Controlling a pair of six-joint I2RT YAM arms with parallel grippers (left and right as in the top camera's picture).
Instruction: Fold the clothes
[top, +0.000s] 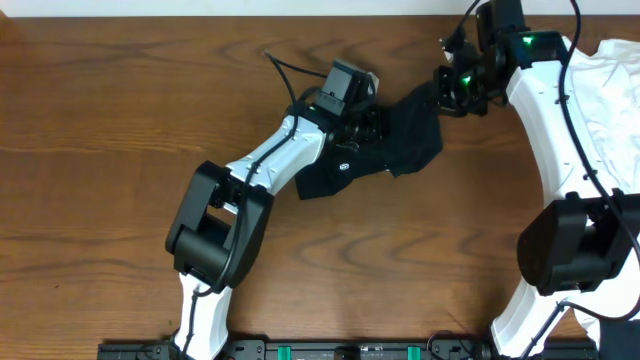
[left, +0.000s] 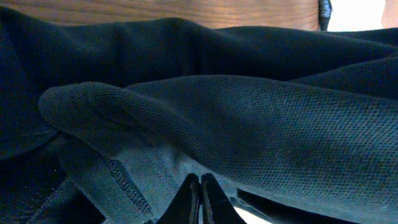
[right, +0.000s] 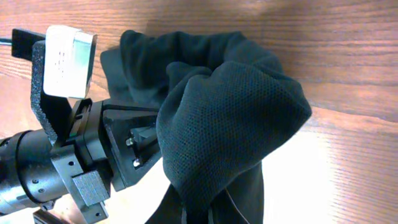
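Observation:
The black shirt (top: 400, 140) lies bunched on the wooden table (top: 120, 100), drawn up between my two grippers. At its left side, my left gripper (top: 372, 125) is shut. In the left wrist view its tips (left: 200, 183) are pressed together against a fold of the dark knit (left: 249, 124), beside a stitched hem. My right gripper (top: 440, 88) holds the shirt's upper right end. In the right wrist view a thick fold of shirt (right: 236, 112) hangs from the right gripper (right: 208, 214) and runs down between its shut fingers, hiding them. A small white logo (top: 345, 166) shows on the shirt's lower left.
A white shirt (top: 615, 90) lies crumpled at the table's right edge, under the right arm. The left arm's wrist and its camera block (right: 68, 62) sit close to the left of the right gripper. Bare wood spreads to the left and front.

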